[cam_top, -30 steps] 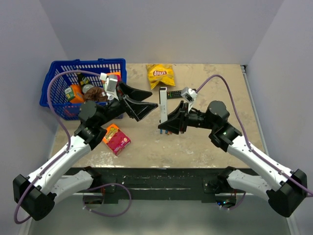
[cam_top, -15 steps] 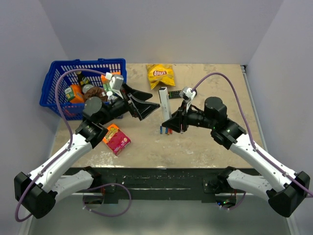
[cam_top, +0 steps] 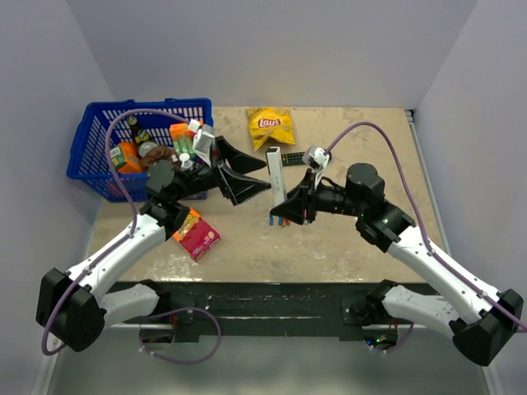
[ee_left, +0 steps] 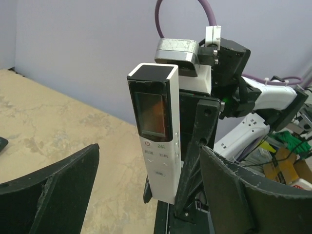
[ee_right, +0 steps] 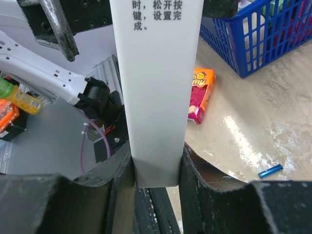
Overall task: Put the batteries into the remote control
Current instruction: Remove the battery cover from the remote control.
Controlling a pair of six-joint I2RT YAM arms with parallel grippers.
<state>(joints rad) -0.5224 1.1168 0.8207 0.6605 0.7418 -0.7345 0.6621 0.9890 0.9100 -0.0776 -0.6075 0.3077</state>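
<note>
— Which step is judged to be in hand?

— The remote control [cam_top: 276,174] is held upright off the table, with its lower end clamped between the fingers of the right gripper [cam_top: 286,209]. The left gripper [cam_top: 265,175] is spread wide and empty just beside the remote control, on its screen side. The remote is judged to be offered up for a second grasp, and loading is not yet begun.

— Where are the batteries found?

— One blue battery [ee_right: 270,170] is seen lying on the table [ee_right: 253,126] below the remote control and apart from it. The others cannot be made out with certainty.

— What is called for next?

— Probably the plain back face, which is turned toward the right wrist, must be opened. Whether the back strip is on cannot be told. A steady hold by one gripper is needed while the back is worked by the other.

— And the room for moving?

— Little room is seen between the two grippers. Open table is found on the near side of the remote control. Just behind it lies a black remote [cam_top: 293,156]. A pink snack box [cam_top: 196,233] lies off to its left, and the blue basket [cam_top: 148,105] stands farther that way. The table edges are well apart from it.
</note>
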